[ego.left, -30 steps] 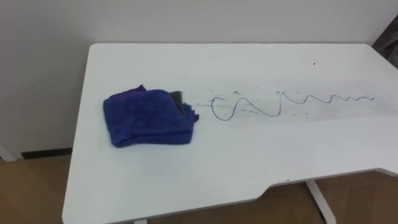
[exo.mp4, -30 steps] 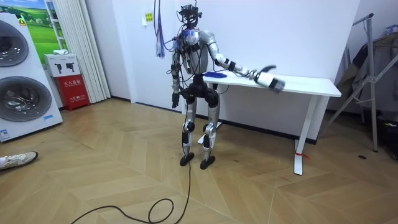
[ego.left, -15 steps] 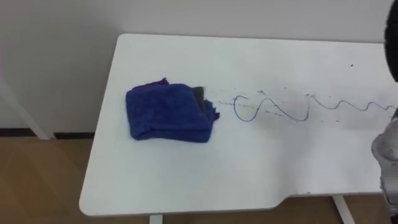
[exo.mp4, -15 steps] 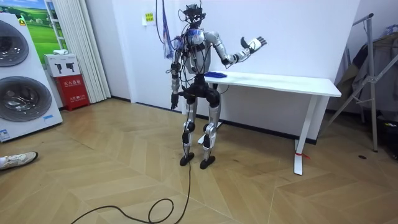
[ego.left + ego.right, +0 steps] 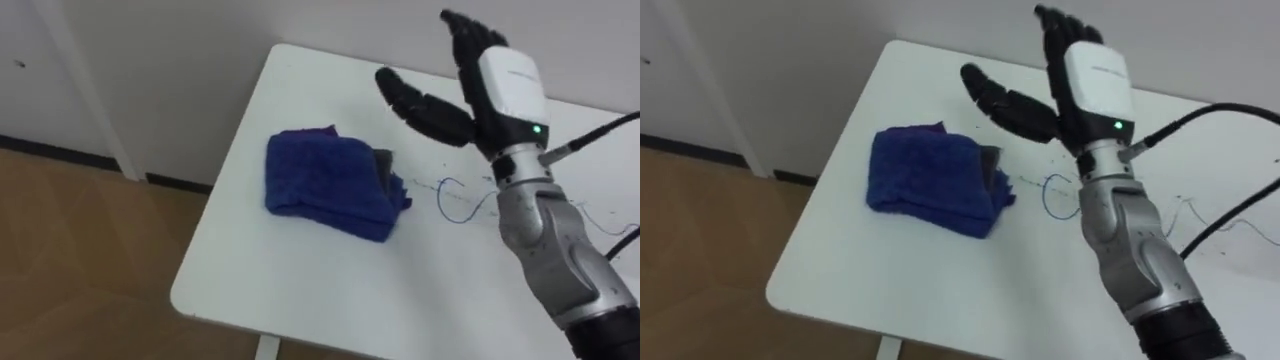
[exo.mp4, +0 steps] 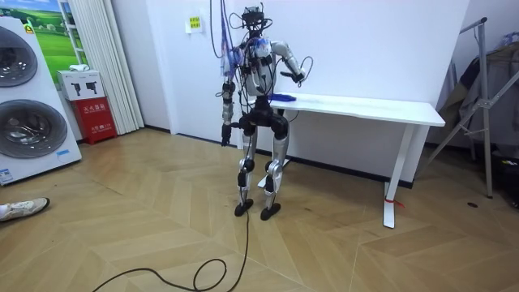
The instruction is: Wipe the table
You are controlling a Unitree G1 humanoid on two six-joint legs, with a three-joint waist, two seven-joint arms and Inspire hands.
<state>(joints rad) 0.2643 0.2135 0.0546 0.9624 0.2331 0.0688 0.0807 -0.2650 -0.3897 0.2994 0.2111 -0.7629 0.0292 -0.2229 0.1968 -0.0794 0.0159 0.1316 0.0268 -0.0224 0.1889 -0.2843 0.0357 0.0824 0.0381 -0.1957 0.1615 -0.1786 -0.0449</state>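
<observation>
Indoors, white table (image 5: 300,285), blue cloth (image 5: 325,180) on it, right hand (image 5: 505,85) raised, fingers (image 5: 425,108) spread, wood floor (image 5: 80,260).

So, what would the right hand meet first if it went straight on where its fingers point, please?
Probably the wall beyond the table: the open right hand points up and forward, above the surface, with the cloth lying off to its left. Depth is unclear.

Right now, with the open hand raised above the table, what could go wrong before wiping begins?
1. The right hand is open and off the blue cloth; a downward reach may catch only a fold.
2. The cloth lies near the left end of the table, so a push could slide it off.
</observation>
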